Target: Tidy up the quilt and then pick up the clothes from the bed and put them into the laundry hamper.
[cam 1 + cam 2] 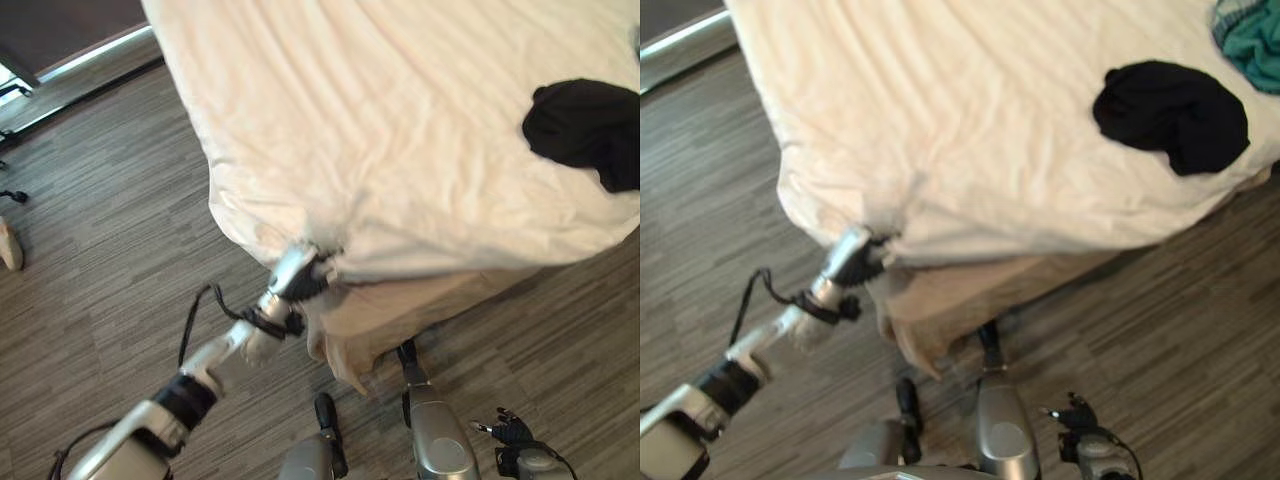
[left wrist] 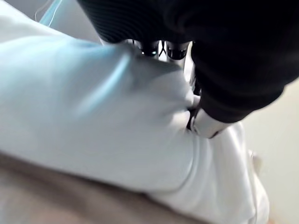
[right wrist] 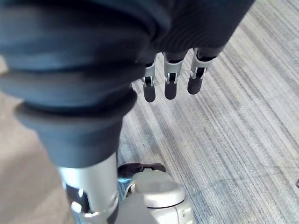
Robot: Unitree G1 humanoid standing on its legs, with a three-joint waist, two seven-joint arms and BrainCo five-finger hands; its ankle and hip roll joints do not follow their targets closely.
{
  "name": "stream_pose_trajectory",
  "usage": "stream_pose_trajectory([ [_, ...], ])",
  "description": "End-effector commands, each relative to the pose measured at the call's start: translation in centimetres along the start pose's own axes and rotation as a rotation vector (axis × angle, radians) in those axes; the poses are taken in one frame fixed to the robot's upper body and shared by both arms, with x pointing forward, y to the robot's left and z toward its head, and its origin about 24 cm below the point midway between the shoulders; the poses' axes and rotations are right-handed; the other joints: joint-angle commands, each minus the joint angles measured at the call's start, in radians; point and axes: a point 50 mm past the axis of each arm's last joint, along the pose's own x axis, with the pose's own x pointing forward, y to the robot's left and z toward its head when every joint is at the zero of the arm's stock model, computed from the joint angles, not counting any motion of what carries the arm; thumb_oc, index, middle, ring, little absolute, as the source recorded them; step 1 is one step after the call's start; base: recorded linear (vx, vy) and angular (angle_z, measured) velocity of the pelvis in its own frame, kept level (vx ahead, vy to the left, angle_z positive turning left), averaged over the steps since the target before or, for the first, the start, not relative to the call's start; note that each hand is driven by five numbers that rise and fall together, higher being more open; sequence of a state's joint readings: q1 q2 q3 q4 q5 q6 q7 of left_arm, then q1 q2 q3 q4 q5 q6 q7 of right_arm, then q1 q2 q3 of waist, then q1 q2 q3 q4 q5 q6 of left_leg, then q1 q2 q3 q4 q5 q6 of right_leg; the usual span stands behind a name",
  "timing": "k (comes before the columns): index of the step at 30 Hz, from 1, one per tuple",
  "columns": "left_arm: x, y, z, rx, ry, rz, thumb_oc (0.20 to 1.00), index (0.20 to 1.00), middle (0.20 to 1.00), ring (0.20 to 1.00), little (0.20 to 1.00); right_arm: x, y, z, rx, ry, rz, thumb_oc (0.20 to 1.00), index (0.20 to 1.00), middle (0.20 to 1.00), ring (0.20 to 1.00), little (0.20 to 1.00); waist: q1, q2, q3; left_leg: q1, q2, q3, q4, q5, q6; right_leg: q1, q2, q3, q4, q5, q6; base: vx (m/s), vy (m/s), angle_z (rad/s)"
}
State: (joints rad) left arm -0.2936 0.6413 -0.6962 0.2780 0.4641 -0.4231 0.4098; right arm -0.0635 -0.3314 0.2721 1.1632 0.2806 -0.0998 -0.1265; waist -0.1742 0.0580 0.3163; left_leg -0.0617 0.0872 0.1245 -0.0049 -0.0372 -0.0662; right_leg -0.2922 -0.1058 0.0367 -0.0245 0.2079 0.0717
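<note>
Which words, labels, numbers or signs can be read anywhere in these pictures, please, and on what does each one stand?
None can be read.
The quilt, the black garment and the teal garment on the bed show no lettering.
The left hand, at the quilt's corner, and the right hand, above the wood floor, bear no visible marking either.

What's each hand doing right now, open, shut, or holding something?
Left hand: shut on the quilt at its corner.
Right hand: open, holding nothing.
</note>
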Motion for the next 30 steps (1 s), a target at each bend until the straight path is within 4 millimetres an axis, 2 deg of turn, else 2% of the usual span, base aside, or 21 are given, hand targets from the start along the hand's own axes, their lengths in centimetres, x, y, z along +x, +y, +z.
stream_pose_trajectory([
  [1,-0.3,-0.1,1.4,0.035,-0.059,-0.047,0.464,0.464,0.464,0.464,0.464,-0.1,-0.3,-1.3,0.031,0.066,-0.014,1.000,1.000,1.000,1.000,1.000,0.002,0.018,0.012,-0.073,0.056,-0.011,0.104,0.004,-0.014,0.135,-0.060,0.062,0.008,-0.131,0.078,-0.06,0.104,0.18],
  [2,-0.8,-1.1,1.5,0.017,-0.032,-0.074,0.313,0.313,0.313,0.313,0.313,0.0,-0.3,-0.8,0.033,0.060,-0.017,1.000,1.000,1.000,1.000,1.000,0.005,0.024,0.011,-0.067,0.051,-0.013,0.098,0.005,-0.013,0.141,-0.063,0.062,0.003,-0.130,0.080,-0.05,0.073,0.09],
  [3,-1.1,-1.5,1.5,0.006,-0.020,-0.075,0.313,0.313,0.313,0.313,0.313,0.1,-0.4,-0.6,0.035,0.058,-0.019,1.000,1.000,1.000,1.000,1.000,0.007,0.027,0.011,-0.064,0.049,-0.013,0.095,0.006,-0.013,0.145,-0.066,0.061,0.000,-0.128,0.082,-0.09,0.121,0.04],
  [4,-2.2,-2.9,1.2,-0.045,0.068,-0.054,1.000,1.000,1.000,1.000,1.000,0.3,-0.5,0.0,0.045,0.051,-0.026,1.000,1.000,1.000,1.000,1.000,0.015,0.036,0.011,-0.052,0.040,-0.012,0.084,0.006,-0.011,0.156,-0.075,0.055,-0.011,-0.124,0.088,-0.09,0.118,0.08],
  [7,-4.6,-5.3,-0.6,-0.220,0.346,-0.032,1.000,1.000,1.000,1.000,1.000,0.4,-0.4,0.5,0.072,0.050,-0.034,1.000,1.000,1.000,1.000,1.000,0.029,0.047,0.010,-0.032,0.027,-0.018,0.068,0.007,-0.009,0.177,-0.084,0.048,-0.030,-0.117,0.095,-0.08,0.091,0.03],
  [10,-9.7,-8.8,-3.6,-0.514,0.855,0.129,1.000,1.000,1.000,1.000,1.000,0.4,0.2,0.3,0.138,0.081,-0.052,1.000,1.000,1.000,1.000,1.000,0.055,0.049,0.004,-0.013,0.014,-0.031,0.052,0.008,-0.008,0.199,-0.089,0.031,-0.046,-0.113,0.096,-0.08,0.003,0.01],
  [11,-17.0,-13.0,-5.1,-0.719,1.349,0.243,1.000,1.000,1.000,1.000,1.000,0.2,1.2,-0.4,0.254,0.130,-0.061,1.000,1.000,1.000,1.000,1.000,0.082,0.032,-0.001,-0.009,0.011,-0.049,0.047,0.019,-0.011,0.208,-0.090,0.007,-0.049,-0.105,0.092,-0.09,-0.065,0.08],
  [12,-18.6,-13.7,-5.0,-0.765,1.452,0.285,1.000,1.000,1.000,1.000,1.000,0.2,1.3,-0.5,0.274,0.139,-0.060,1.000,1.000,1.000,1.000,1.000,0.087,0.027,-0.002,-0.010,0.011,-0.052,0.047,0.022,-0.011,0.209,-0.090,0.002,-0.049,-0.103,0.091,-0.11,-0.133,0.17],
  [13,-22.3,-15.2,-4.6,-0.846,1.712,0.361,1.000,1.000,1.000,1.000,1.000,0.1,1.8,-1.0,0.338,0.167,-0.064,1.000,1.000,1.000,1.000,1.000,0.102,0.013,-0.012,-0.015,0.011,-0.059,0.047,0.030,-0.013,0.207,-0.091,-0.009,-0.051,-0.096,0.090,-0.04,-0.129,0.26],
  [15,-27.3,-16.9,-2.6,-0.979,2.129,0.545,1.000,1.000,1.000,1.000,1.000,-0.2,2.3,-1.9,0.420,0.210,-0.065,1.000,1.000,1.000,1.000,1.000,0.124,-0.015,-0.019,-0.004,0.016,-0.066,0.047,0.033,-0.014,0.222,-0.093,-0.024,-0.056,-0.089,0.093,0.00,-0.135,0.28],
  [17,-30.4,-17.8,-0.5,-1.050,2.334,0.619,1.000,1.000,1.000,1.000,1.000,-0.6,2.7,-3.2,0.479,0.258,-0.082,1.000,1.000,1.000,1.000,1.000,0.141,-0.044,-0.038,0.012,0.028,-0.060,0.044,0.038,-0.015,0.238,-0.093,-0.031,-0.062,-0.080,0.095,0.12,-0.107,0.24],
  [19,-31.4,-18.1,0.5,-1.024,2.367,0.535,1.000,1.000,1.000,1.000,1.000,-1.2,2.4,-4.7,0.650,0.303,-0.166,1.000,1.000,1.000,1.000,1.000,0.146,-0.073,-0.058,0.041,0.042,-0.048,0.037,0.035,-0.015,0.257,-0.090,-0.029,-0.063,-0.076,0.100,0.22,-0.127,0.23],
  [20,-31.8,-17.8,0.2,-1.008,2.347,0.519,1.000,1.000,1.000,1.000,1.000,-1.4,0.9,-5.4,0.741,0.285,-0.266,0.558,0.558,0.558,0.558,0.558,0.140,-0.101,-0.072,0.053,0.060,-0.035,0.040,0.031,-0.017,0.266,-0.083,-0.020,-0.063,-0.072,0.108,0.15,-0.135,0.11],
  [21,-31.8,-17.7,0.1,-1.004,2.339,0.516,1.000,1.000,1.000,1.000,1.000,-1.5,0.3,-5.5,0.745,0.272,-0.290,0.332,0.332,0.332,0.332,0.332,0.141,-0.107,-0.072,0.053,0.063,-0.034,0.043,0.029,-0.017,0.268,-0.082,-0.018,-0.063,-0.071,0.110,0.11,-0.174,0.06],
  [22,-31.7,-17.4,-0.3,-1.006,2.304,0.510,1.000,1.000,1.000,1.000,1.000,-1.6,-1.2,-5.4,0.755,0.218,-0.371,0.200,0.200,0.200,0.200,0.200,0.140,-0.120,-0.074,0.051,0.070,-0.032,0.052,0.024,-0.018,0.271,-0.078,-0.014,-0.063,-0.068,0.115,0.03,-0.145,-0.02],
  [23,-31.5,-17.1,-0.9,-1.009,2.269,0.508,1.000,1.000,1.000,1.000,1.000,-1.6,-2.2,-5.0,0.767,0.172,-0.406,0.200,0.200,0.200,0.200,0.200,0.138,-0.136,-0.074,0.046,0.077,-0.033,0.060,0.022,-0.018,0.272,-0.075,-0.013,-0.062,-0.064,0.117,0.04,-0.283,-0.01],
  [24,-31.1,-16.2,-2.2,-0.999,2.172,0.485,1.000,1.000,1.000,1.000,1.000,-1.8,-4.6,-2.2,0.741,-0.010,-0.512,0.200,0.200,0.200,0.200,0.200,0.127,-0.177,-0.069,0.036,0.093,-0.033,0.083,0.009,-0.017,0.273,-0.066,-0.012,-0.060,-0.059,0.120,0.02,-0.245,0.06],
  [25,-31.0,-16.0,-2.4,-0.995,2.155,0.475,1.000,1.000,1.000,1.000,1.000,-1.9,-5.0,-1.8,0.737,-0.050,-0.531,0.200,0.200,0.200,0.200,0.200,0.126,-0.182,-0.069,0.034,0.095,-0.033,0.085,0.007,-0.017,0.272,-0.065,-0.012,-0.060,-0.058,0.120,0.00,-0.250,0.18],
  [27,-30.7,-15.2,-3.4,-0.972,2.076,0.453,1.000,1.000,1.000,1.000,1.000,-2.8,-7.4,2.3,0.714,-0.248,-0.601,0.200,0.200,0.200,0.200,0.200,0.110,-0.215,-0.063,0.018,0.101,-0.034,0.102,-0.004,-0.014,0.263,-0.056,-0.002,-0.062,-0.054,0.122,-0.04,-0.158,0.30],
  [29,-30.8,-14.3,-4.1,-0.951,2.012,0.443,1.000,1.000,1.000,1.000,1.000,-6.1,-11.2,8.0,0.663,-0.578,-0.665,0.200,0.200,0.200,0.200,0.200,0.082,-0.247,-0.055,0.000,0.105,-0.032,0.114,-0.016,-0.008,0.246,-0.043,0.019,-0.063,-0.050,0.127,-0.06,-0.131,-0.06],
  [30,-31.0,-14.2,-4.1,-0.945,2.004,0.439,1.000,1.000,1.000,1.000,1.000,-7.4,-12.3,9.7,0.642,-0.674,-0.662,0.200,0.200,0.200,0.200,0.200,0.074,-0.251,-0.050,-0.001,0.108,-0.030,0.120,-0.023,-0.007,0.244,-0.037,0.030,-0.063,-0.050,0.130,-0.05,-0.047,-0.42],
])
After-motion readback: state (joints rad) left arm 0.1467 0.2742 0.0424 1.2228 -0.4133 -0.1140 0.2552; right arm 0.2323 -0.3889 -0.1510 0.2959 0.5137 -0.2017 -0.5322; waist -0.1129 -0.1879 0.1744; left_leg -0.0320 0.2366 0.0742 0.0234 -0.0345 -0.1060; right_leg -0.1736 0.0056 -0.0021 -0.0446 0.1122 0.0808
